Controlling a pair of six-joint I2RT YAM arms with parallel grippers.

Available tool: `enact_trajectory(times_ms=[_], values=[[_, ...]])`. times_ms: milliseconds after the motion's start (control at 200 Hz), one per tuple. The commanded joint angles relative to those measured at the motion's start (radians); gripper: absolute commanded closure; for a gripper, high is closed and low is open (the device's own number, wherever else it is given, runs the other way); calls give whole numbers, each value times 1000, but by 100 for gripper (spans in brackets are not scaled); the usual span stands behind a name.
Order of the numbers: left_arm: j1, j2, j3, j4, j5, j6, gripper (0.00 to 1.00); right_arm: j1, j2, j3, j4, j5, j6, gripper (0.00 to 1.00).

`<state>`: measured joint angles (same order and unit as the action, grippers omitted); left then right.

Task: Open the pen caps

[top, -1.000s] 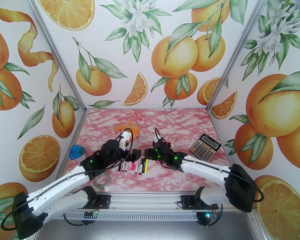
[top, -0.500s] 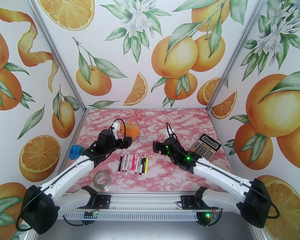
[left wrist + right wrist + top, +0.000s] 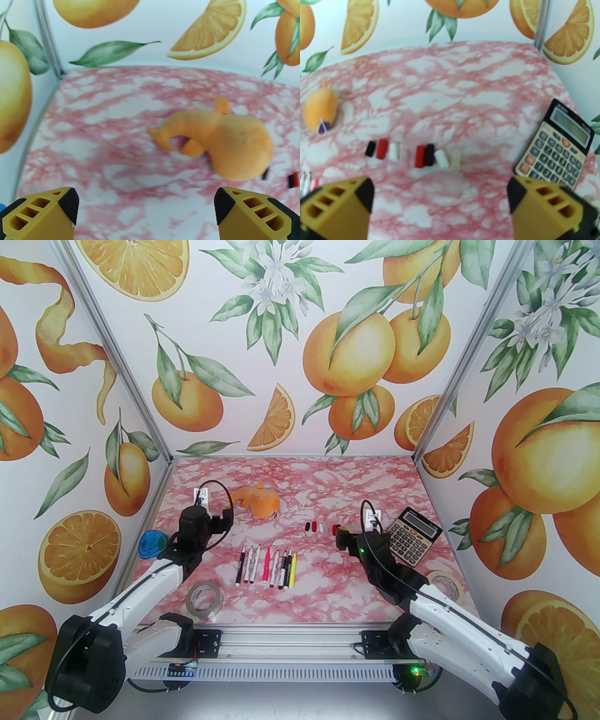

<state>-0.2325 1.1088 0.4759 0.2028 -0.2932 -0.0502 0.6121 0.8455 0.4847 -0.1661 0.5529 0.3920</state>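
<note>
**Both Arms Drawn Back From the Pens**

From above: pulled apart and away over the last second. Left gripper now at far left near an orange plush toy, right gripper just beside a black-and-gold calculator. Between them, eight slim markers in a near row. Short black, red and white plastic pen caps loose beyond, to the right.

Left wrist: yellow fingers spread wide, nothing held, facing the plush.

Right wrist: fingers spread wide, empty, caps lined up just ahead.

White arms, black joints
</note>
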Motion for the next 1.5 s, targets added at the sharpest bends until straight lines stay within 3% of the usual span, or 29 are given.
enact_trajectory(times_ms=[0,255,465,565,690,761,806,871,1091,1291,1366,1496], values=[[32,37,-60,248,-14,128,0,-31,-5,-13,65,29,-24,0],[42,260,-119,603,29,213,0,-114,60,-8,116,30,-66,0],[55,369,-137,773,53,290,0,-198,49,-35,180,45,-94,0],[108,431,-142,835,116,253,0,-246,66,-38,201,38,-90,0],[164,573,-160,1030,193,208,0,-290,111,-48,264,32,-116,0],[169,527,-92,830,203,205,0,-324,138,-41,285,18,-131,0],[178,538,-45,747,264,205,0,-341,157,-42,315,13,-143,0],[224,533,-40,729,328,168,0,-359,186,-53,376,10,-171,0],[223,534,-44,739,329,170,0,-445,370,-129,676,14,-231,0],[224,533,-43,740,329,170,0,-452,522,-144,984,3,-308,0],[223,533,-43,738,329,170,0,-453,533,-124,951,-39,-301,0],[223,533,-43,738,329,171,0,-452,671,-220,1282,-138,-331,0]])
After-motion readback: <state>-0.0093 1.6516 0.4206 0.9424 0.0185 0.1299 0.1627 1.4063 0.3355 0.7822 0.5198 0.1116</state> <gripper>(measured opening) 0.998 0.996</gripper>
